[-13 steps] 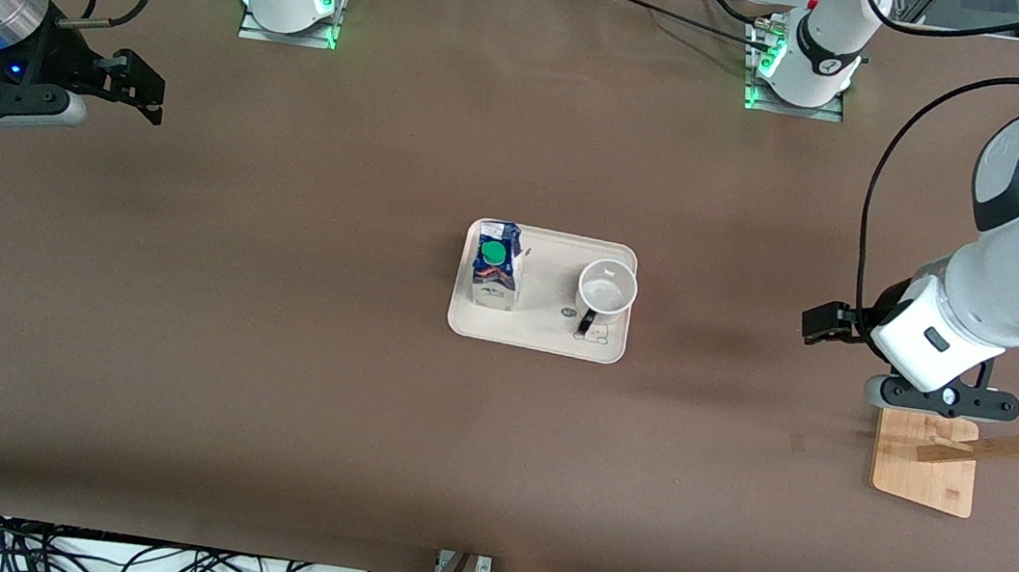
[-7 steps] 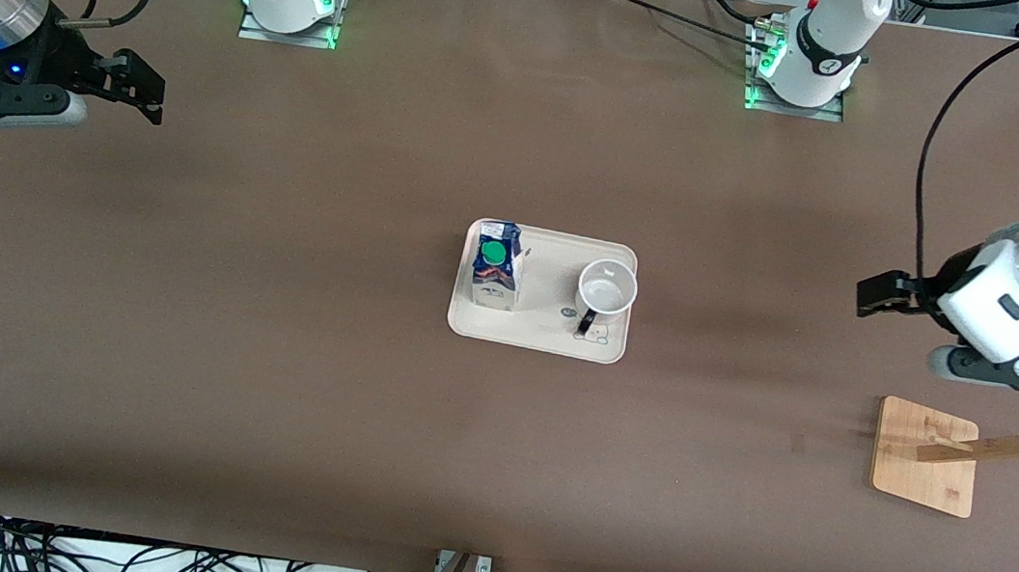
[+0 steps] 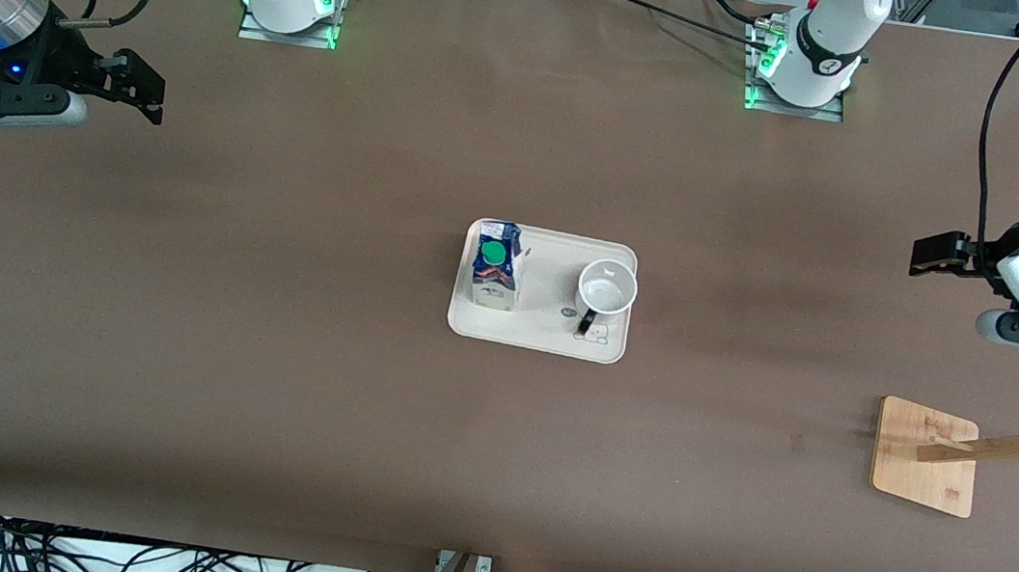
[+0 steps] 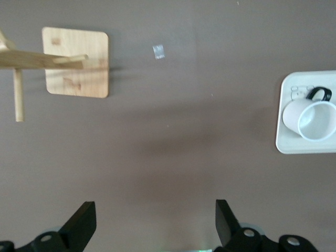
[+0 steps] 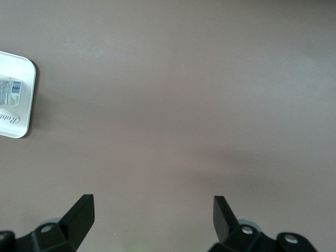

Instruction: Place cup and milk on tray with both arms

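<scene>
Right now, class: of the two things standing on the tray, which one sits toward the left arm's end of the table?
The cup, white with a black handle. The milk, dark blue with a green cap, stands on the tray toward the right arm's end.

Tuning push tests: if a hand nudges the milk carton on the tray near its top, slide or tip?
Probably tips. The milk stands upright, tall over a small base, so a high nudge likely topples it. The tray looks smooth, so a low nudge may slide it instead. It stands apart from the cup, so nothing braces it.
</scene>
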